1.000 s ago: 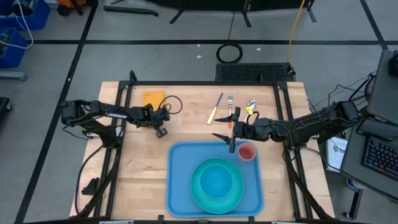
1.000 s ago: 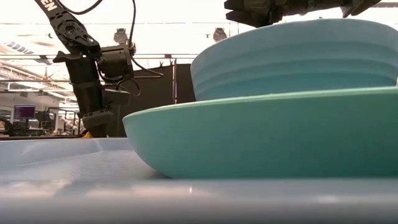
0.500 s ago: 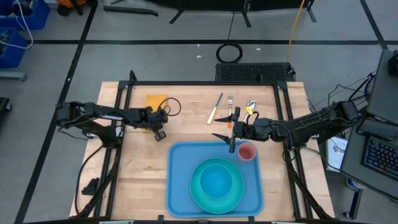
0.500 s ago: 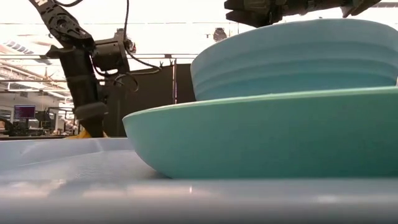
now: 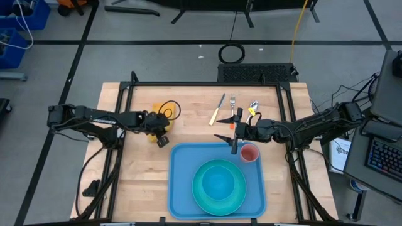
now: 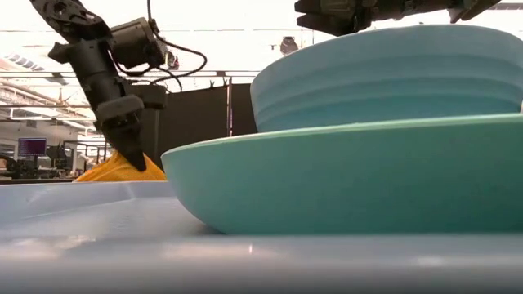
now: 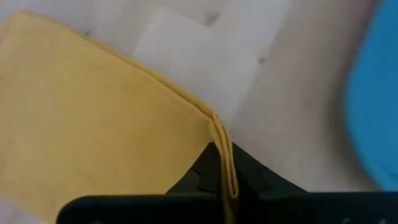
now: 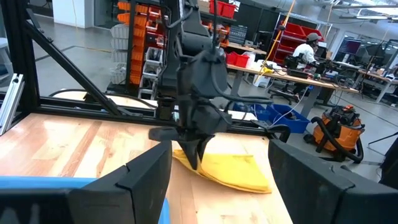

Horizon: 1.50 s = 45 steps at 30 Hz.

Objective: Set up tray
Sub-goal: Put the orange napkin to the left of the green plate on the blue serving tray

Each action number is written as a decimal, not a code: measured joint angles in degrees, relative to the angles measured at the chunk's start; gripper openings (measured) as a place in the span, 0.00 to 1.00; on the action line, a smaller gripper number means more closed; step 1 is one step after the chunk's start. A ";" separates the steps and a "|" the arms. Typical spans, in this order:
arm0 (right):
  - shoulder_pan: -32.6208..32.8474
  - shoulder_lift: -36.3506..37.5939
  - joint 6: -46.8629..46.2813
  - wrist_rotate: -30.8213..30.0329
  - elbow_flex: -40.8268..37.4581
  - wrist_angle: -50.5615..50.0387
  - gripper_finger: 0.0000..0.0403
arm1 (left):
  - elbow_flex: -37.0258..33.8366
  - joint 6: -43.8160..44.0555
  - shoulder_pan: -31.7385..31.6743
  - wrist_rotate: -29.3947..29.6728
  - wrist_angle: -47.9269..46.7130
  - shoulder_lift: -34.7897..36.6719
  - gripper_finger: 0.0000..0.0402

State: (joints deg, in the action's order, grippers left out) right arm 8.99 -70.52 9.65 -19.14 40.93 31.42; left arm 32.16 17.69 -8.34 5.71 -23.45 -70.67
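A pale wooden bench (image 5: 138,169) with visible plank grain fills the middle of the high view, edged by a dark metal frame. On its lower centre lies the tray (image 5: 182,182), a large flat blue plastic rectangle with rounded corners and a raised rim. A round turquoise plate (image 5: 200,198) sits on the tray's lower half, and a paler blue bowl (image 5: 218,182) with a ribbed outer wall rests inside it; in the low view the two curved shells stack and fill the right of the frame. A small reddish cup (image 5: 250,153) stands in the tray's upper right corner.

The left gripper (image 5: 161,139) is left of the tray's upper left corner, its fingers pinched together on the napkin (image 5: 154,136), a soft orange-yellow cloth. In the left wrist view the cloth's folded layers run as a thin edge between the dark fingers (image 7: 245,177), and the rest spreads as a matte yellow sheet over the wood. In the low view the cloth (image 6: 122,170) hangs in a drooping peak under the fingers.

The right gripper (image 5: 230,130) hovers at the tray's upper edge, just left of the cup, with its fingers (image 8: 146,180) spread wide and nothing between them.

Above the tray, on bare wood, lie a knife (image 5: 217,110) with a pale yellow handle and a metal fork (image 5: 232,104), side by side.
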 joint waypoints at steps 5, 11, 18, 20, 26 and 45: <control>0.00 0.00 0.00 0.00 0.00 0.00 0.64 | 0.78 3.09 4.19 -1.15 -0.75 0.28 0.03; 0.00 0.00 0.00 0.00 0.00 0.00 0.64 | 4.08 5.39 9.19 -2.32 -0.83 0.31 0.03; 0.00 0.00 0.00 0.00 0.00 0.00 0.64 | 7.09 9.27 13.09 -3.13 -2.03 0.28 0.03; 0.00 0.00 0.00 0.00 0.00 0.00 0.64 | 7.18 11.03 13.86 -4.35 -2.08 0.26 0.03; 0.00 0.00 0.00 0.00 0.00 0.00 0.64 | 7.22 16.38 16.31 -6.29 -1.03 0.26 0.03; 0.00 0.00 0.00 0.00 0.00 0.04 0.64 | 7.28 29.00 24.24 -7.69 7.32 -0.69 0.03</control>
State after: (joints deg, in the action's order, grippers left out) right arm 8.99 -70.52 9.65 -19.14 40.93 31.46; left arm 39.44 46.69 15.90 -1.98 -16.13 -71.36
